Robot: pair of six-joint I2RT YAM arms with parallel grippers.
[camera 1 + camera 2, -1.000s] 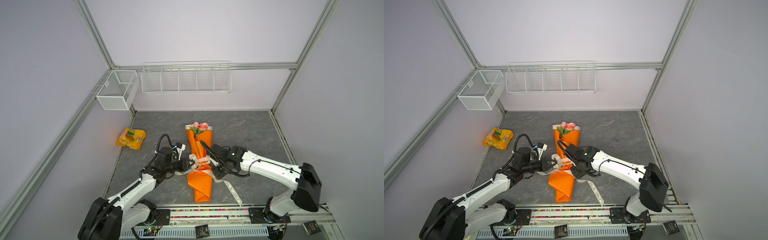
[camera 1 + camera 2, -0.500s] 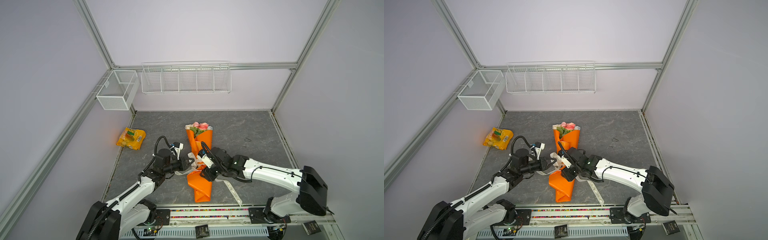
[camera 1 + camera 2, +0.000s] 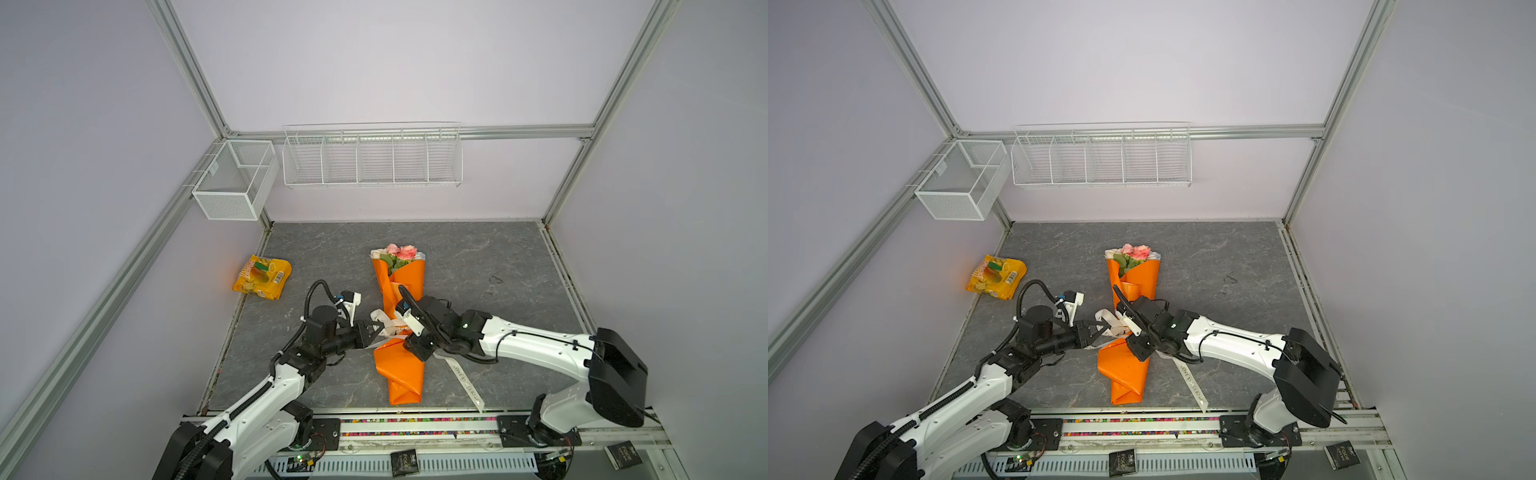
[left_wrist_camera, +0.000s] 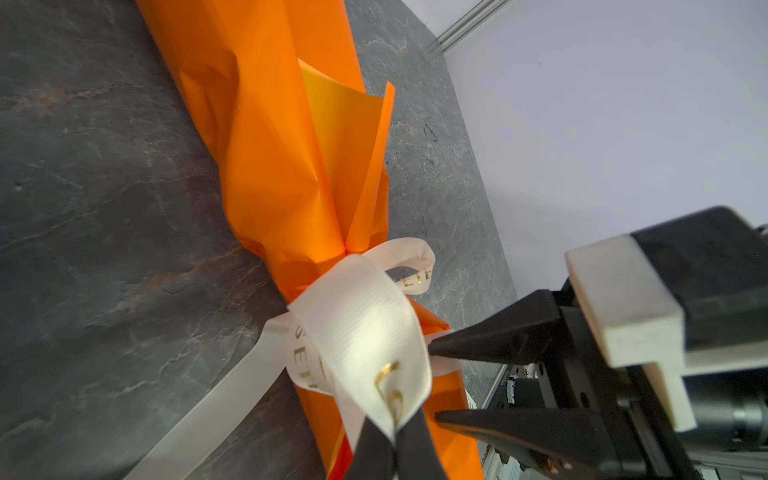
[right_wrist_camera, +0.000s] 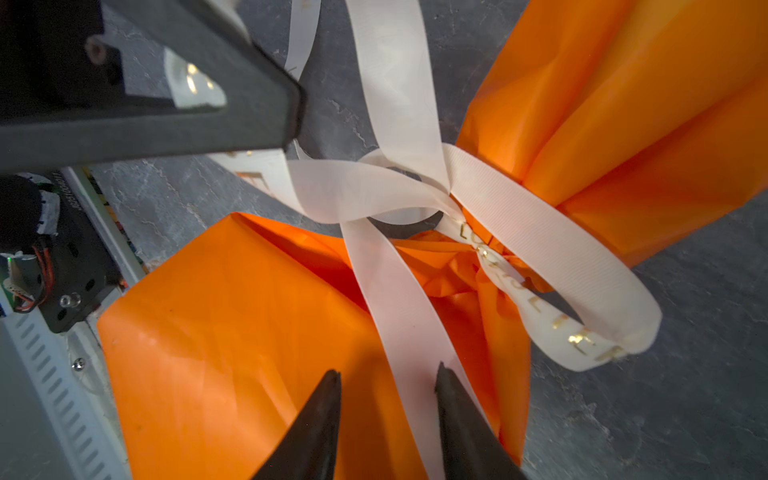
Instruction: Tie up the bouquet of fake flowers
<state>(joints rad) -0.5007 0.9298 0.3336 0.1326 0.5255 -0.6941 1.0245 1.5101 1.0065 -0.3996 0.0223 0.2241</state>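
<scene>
Rail (image 3: 415,426) marks the near edge of the cell. Just beyond it we find the foot of the bouquet (image 3: 390,291), which lies flat near the middle of the table (image 3: 498,257), foot toward the rail and heads toward the back wall (image 3: 415,75). It is wrapped in orange paper (image 5: 232,332). One tail of the ribbon (image 4: 361,324) lies on the table just right of the foot and reaches almost to the rail.

Farther in, the two grippers meet at the bouquet's pinched waist. There the ribbon goes around the paper and crosses itself in loose loops; gold lettering shows on it. We note the left gripper (image 4: 392,438) beside the waist on the left, fingertips together and clamped on a fold of ribbon. The right gripper (image 5: 386,372) comes in over the waist from the right. Its fingertips stand apart, and a ribbon strand passes between them over the paper. We cannot tell whether either tip touches that strand.

Beyond the grippers the paper cone widens to the flowers (image 3: 400,251), pink and cream with green leaves. A yellow bag (image 3: 262,277) lies well apart to the left, by the table's edge. A wire rack (image 3: 372,158) hangs on the back wall, and a mesh box (image 3: 232,183) hangs near the back left corner.
</scene>
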